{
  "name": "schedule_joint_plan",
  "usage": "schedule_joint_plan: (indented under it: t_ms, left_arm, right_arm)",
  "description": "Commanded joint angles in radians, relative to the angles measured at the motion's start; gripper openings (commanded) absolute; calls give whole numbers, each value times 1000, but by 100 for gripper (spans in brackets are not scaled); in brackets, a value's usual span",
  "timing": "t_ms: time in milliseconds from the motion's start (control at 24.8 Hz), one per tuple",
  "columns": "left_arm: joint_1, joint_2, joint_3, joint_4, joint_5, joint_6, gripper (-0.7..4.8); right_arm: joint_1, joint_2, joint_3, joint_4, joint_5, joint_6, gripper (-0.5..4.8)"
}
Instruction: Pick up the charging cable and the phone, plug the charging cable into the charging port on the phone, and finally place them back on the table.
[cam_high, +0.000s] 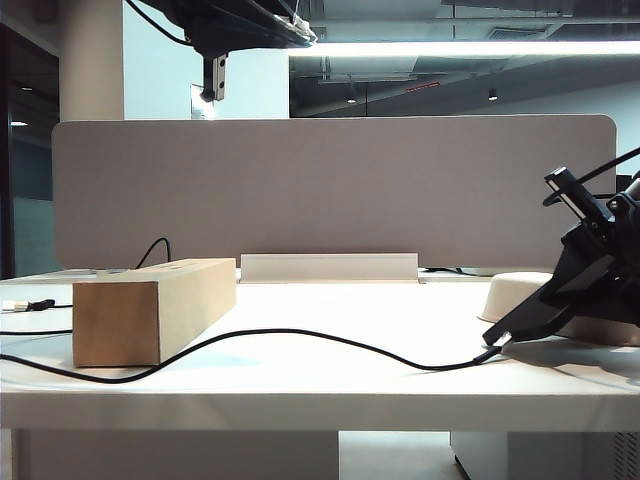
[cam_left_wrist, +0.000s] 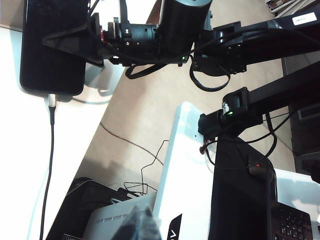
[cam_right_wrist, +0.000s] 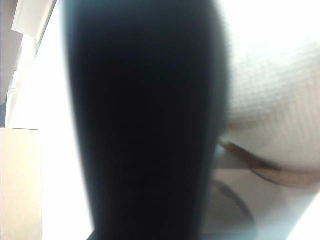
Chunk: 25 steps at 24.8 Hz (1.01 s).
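The biggest thing is the white table (cam_high: 330, 380), and a grey wall (cam_high: 330, 190) stands along its far side. A brown cardboard box (cam_high: 150, 310) lies on the left part of the table. A cream tray (cam_high: 515, 295) sits on the far right. The left gripper (cam_high: 213, 78) hangs high up over the middle of the table, well away from everything. It is pinched closed, and nothing shows between its fingers. The right gripper (cam_left_wrist: 60, 37) is low on the right side of the table, just in front of the tray. Its black fingers (cam_left_wrist: 75, 35) lie across the phone (cam_left_wrist: 45, 70), but I cannot tell if they are squeezing it or have let go. The phone is black and shiny. It tilts, with its low end down by the table top and its high end up near the tray. In the right wrist view it is only a big dark blur. The charging cable (cam_high: 300, 333) is long, thin and black. It starts on the left in front of the box, curves across the middle of the table and ends at the low end of the phone. Its small silver plug (cam_left_wrist: 52, 101) is pushed into the charging port (cam_left_wrist: 52, 94), in the middle of the phone's short edge.
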<state>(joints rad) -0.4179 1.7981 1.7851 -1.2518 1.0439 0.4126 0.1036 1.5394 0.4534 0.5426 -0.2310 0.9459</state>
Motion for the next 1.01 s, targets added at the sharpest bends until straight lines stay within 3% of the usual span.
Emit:
schedule_joint_plan:
  t_ms: [40, 121, 282, 363, 443, 766, 1007]
  left_arm:
    - [0, -8, 2, 0, 3, 6, -6]
    - [0, -8, 2, 0, 3, 6, -6]
    - [0, -9, 2, -2, 3, 6, -6]
    - [0, -9, 2, -16, 3, 6, -6]
    - [0, -10, 2, -21, 3, 6, -6]
    - [1, -26, 2, -27, -3, 6, -6]
    - [1, -51, 2, -27, -23, 6, -6]
  right_arm:
    - [1, 0, 0, -67, 28, -1, 127]
    - [1, 0, 0, -97, 32, -1, 185]
    - [1, -1, 0, -139, 35, -4, 192]
    - [1, -2, 0, -166, 39, -4, 271]
    - [1, -4, 0, -180, 43, -4, 307]
    - [-2, -19, 0, -250, 47, -35, 317]
    - [-83, -145, 0, -403, 45, -93, 317]
